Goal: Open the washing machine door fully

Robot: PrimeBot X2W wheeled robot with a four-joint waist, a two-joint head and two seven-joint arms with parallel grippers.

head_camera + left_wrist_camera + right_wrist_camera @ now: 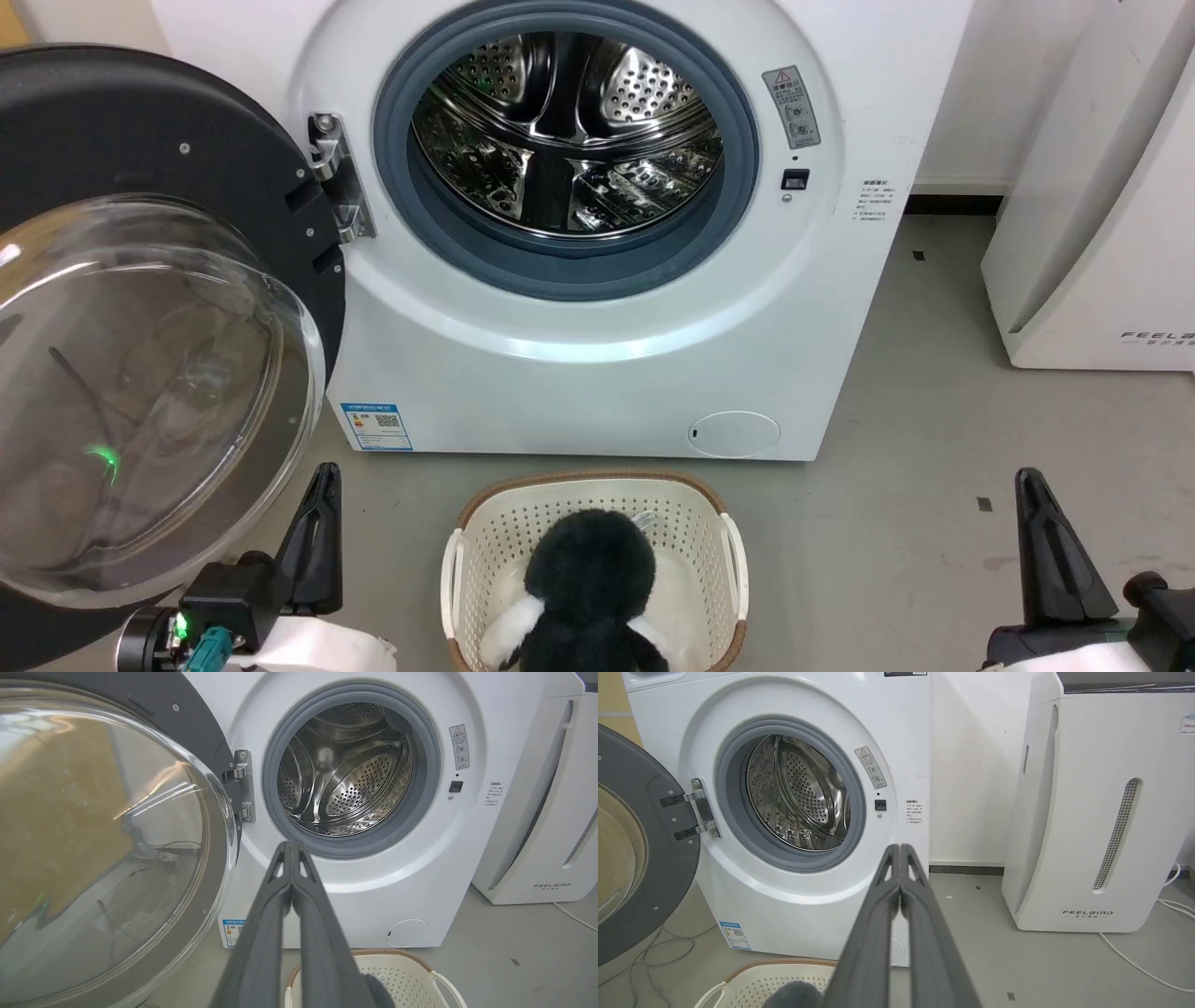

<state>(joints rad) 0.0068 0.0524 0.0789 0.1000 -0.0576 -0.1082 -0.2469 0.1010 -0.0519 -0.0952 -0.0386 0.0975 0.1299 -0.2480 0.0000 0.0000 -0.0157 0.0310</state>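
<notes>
Heads up: your left pincer point(324, 485) was the nearer one, clenched on nothing, with the washing machine door point(140, 121) just to its left, swung wide off the washing machine point(579, 373). The hinge axis ran upright and the glass bowl bulged back toward you. Your right pincer point(1029, 485) was clenched empty too, well apart from the door.

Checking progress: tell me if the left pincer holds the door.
No, the left pincer is shut on nothing, the washing machine door beside it.

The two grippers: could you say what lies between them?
Head view: a cream basket holding a dark plush toy, between left gripper and right gripper.
</notes>
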